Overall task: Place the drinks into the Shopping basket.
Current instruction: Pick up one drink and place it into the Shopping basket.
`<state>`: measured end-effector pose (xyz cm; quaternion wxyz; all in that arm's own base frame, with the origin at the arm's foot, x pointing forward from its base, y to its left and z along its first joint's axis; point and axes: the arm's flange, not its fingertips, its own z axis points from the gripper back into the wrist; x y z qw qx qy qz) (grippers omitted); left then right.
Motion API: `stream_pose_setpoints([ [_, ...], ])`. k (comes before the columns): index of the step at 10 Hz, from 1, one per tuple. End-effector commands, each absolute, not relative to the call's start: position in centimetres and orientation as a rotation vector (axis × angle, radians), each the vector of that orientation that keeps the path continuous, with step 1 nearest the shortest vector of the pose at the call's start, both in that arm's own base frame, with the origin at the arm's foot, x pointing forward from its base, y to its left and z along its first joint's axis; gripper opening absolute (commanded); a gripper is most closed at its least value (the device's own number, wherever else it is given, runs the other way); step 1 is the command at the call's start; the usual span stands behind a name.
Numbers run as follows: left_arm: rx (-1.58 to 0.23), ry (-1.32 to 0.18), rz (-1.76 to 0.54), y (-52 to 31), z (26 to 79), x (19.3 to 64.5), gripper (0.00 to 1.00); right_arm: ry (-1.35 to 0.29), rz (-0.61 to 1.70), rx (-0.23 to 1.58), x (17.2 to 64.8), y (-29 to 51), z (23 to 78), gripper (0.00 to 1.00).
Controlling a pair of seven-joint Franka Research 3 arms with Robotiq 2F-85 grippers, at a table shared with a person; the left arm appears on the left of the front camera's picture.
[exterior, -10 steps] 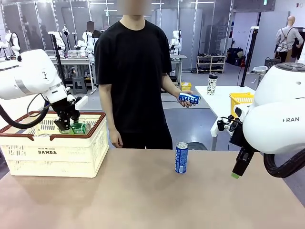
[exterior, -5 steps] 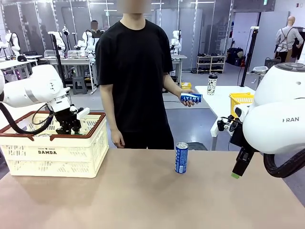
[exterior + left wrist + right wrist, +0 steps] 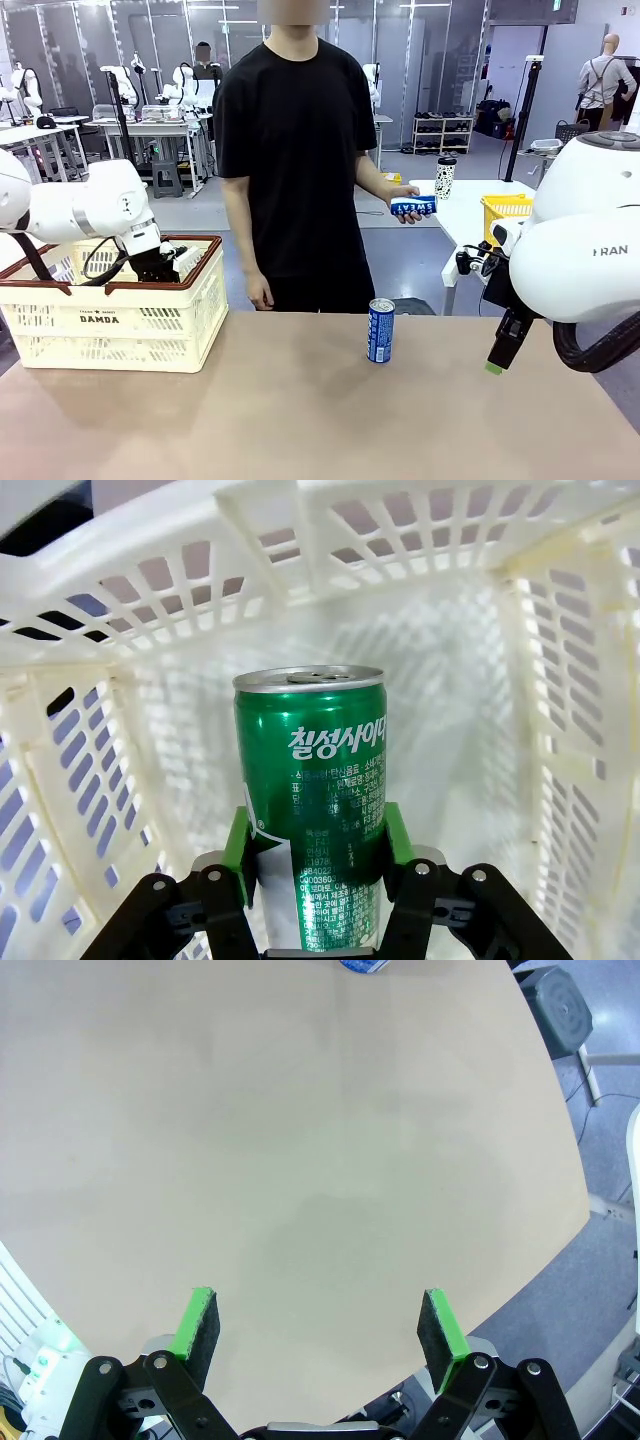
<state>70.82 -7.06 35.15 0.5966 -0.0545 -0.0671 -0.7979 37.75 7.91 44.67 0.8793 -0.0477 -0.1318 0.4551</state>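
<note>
My left gripper (image 3: 315,835) is shut on an upright green can (image 3: 312,780), deep inside the cream lattice Shopping basket (image 3: 150,580). From the front, that gripper (image 3: 165,265) dips below the dark rim of the basket (image 3: 110,325) at the table's left. A blue can (image 3: 380,330) stands upright on the table in the middle. The person at the far side holds another blue can (image 3: 413,206) sideways in one hand. My right gripper (image 3: 497,355) hangs open over the table's right part, and nothing sits between its green pads (image 3: 197,1322).
Behind on the right, a white side table carries a yellow mesh basket (image 3: 505,208) and a spotted tumbler (image 3: 445,177). The person (image 3: 290,150) stands at the far edge. The brown tabletop (image 3: 300,1140) spreads under my right gripper, its rounded edge close by.
My left gripper has gone down and a little right, carrying the green can below the basket's rim. The person's hand with the blue can has shifted slightly right. The right arm is still.
</note>
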Motion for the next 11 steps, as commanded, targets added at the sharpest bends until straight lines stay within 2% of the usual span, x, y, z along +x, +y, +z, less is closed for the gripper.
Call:
stream_pose_setpoints([
  [1,-0.097,-0.168,-1.83,-6.7,34.3,70.2,0.58,-0.274,0.947,-0.099,37.8,7.9,44.7,1.0],
  [10,-0.131,-0.126,-1.836,-5.8,31.5,71.1,0.58,-0.274,0.947,-0.099,37.8,7.9,44.7,1.0],
  [11,-0.137,-0.132,-1.826,-5.8,31.6,71.2,0.62,-0.274,0.947,-0.099,37.8,7.9,44.7,1.0],
])
